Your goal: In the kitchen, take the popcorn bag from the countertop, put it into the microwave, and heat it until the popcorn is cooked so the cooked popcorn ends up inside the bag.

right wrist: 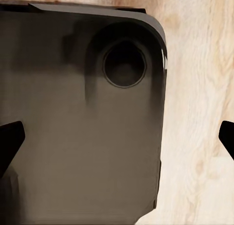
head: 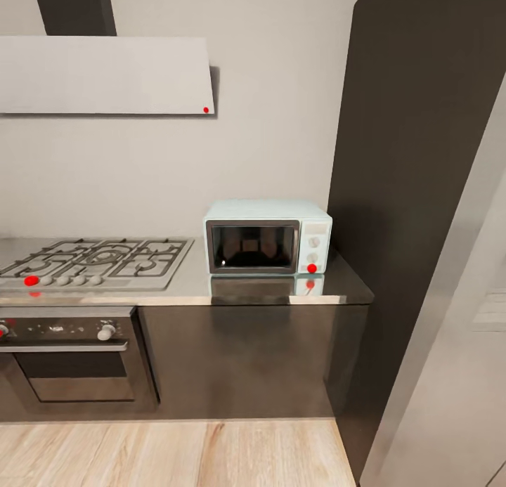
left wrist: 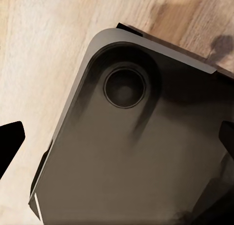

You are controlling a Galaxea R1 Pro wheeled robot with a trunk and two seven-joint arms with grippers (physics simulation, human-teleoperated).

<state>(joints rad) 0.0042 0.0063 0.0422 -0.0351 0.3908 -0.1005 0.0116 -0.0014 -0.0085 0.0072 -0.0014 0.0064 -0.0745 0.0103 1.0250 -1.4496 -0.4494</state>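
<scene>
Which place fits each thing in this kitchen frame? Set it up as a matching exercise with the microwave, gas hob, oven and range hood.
Things:
1. microwave
2. gas hob
3. oven
4. range hood

Places:
A. on the wall above the hob
B. below the counter, under the hob
C. on the countertop, near its right end, door shut
D. set into the countertop, left of the microwave

Pairs: 1-C, 2-D, 3-B, 4-A

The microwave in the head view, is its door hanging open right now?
No, the microwave sits on the countertop with its dark glass door flat and shut.
</scene>
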